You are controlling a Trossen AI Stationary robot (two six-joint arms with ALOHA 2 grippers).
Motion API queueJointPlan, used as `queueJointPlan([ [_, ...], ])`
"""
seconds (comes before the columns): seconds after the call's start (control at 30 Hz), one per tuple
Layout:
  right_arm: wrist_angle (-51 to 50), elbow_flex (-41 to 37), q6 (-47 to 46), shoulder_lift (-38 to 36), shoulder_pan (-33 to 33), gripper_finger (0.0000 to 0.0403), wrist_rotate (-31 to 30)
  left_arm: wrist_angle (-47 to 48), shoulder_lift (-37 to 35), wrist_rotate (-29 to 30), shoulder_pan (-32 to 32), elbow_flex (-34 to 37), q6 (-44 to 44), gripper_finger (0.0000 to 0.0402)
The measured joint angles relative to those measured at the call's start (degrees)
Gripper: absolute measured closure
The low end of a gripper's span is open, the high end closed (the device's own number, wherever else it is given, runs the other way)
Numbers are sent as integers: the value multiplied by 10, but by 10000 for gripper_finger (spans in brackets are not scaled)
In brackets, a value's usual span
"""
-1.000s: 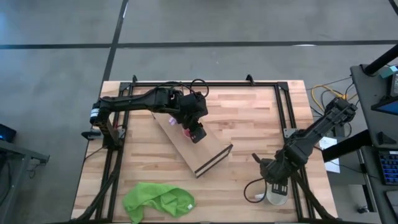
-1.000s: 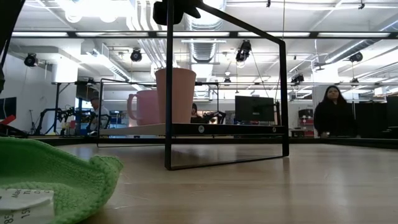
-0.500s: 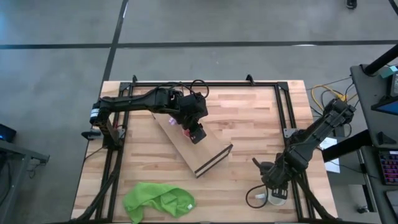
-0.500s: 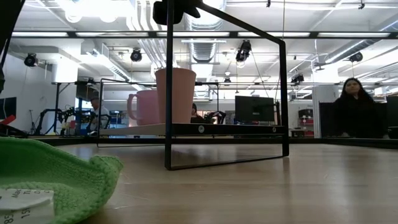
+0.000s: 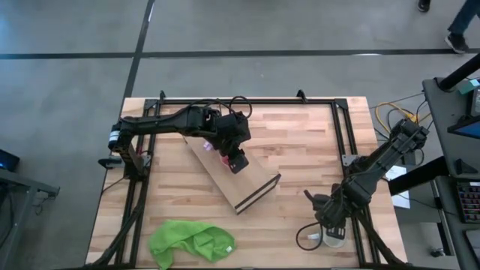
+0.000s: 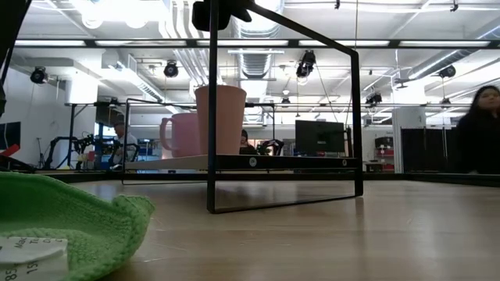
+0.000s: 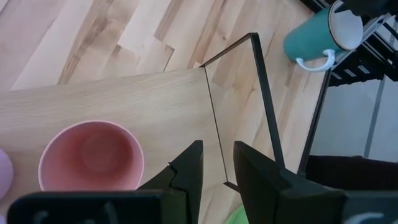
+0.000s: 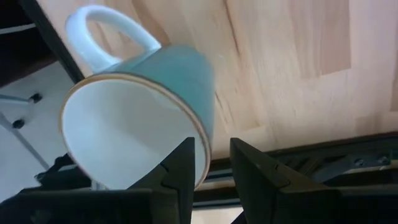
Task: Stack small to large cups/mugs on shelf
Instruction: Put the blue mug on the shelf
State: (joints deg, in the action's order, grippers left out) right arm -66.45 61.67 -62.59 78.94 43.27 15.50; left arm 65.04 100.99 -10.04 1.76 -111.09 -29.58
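Observation:
The shelf (image 5: 251, 187) is a light-wood board on a dark wire frame (image 6: 234, 161), set slantwise mid-table. A pink-red cup (image 7: 91, 155) and a light purple cup (image 6: 181, 134) stand on it on their bases. My left gripper (image 7: 217, 152) hovers over the board beside the pink-red cup, slightly open and empty; it also shows in the high view (image 5: 237, 160). The mug (image 8: 137, 124), teal outside with a white inside and handle, stands at the table's near right corner (image 5: 334, 238). My right gripper (image 8: 211, 146) is open, one finger inside its rim and one outside.
A green cloth (image 5: 191, 241) lies at the near left and fills the low view's left foreground (image 6: 62, 218). Dark rails (image 5: 240, 100) frame the table. A cable loops beside the mug (image 5: 304, 234). A person (image 6: 480, 129) stands in the room beyond.
My right gripper has shifted a little toward the table's near edge and left, settling over the mug's rim, then kept still. The person in the room behind has walked to the right.

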Motion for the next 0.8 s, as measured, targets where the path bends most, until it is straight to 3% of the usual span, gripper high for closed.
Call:
queueJointPlan([
  [0.2,13,-7,-3,0,0,307,-37,0,0,-2,-1,0,0,327],
  [0.8,56,-54,-4,0,0,323,-37,0,0,-5,0,-2,0,327],
])
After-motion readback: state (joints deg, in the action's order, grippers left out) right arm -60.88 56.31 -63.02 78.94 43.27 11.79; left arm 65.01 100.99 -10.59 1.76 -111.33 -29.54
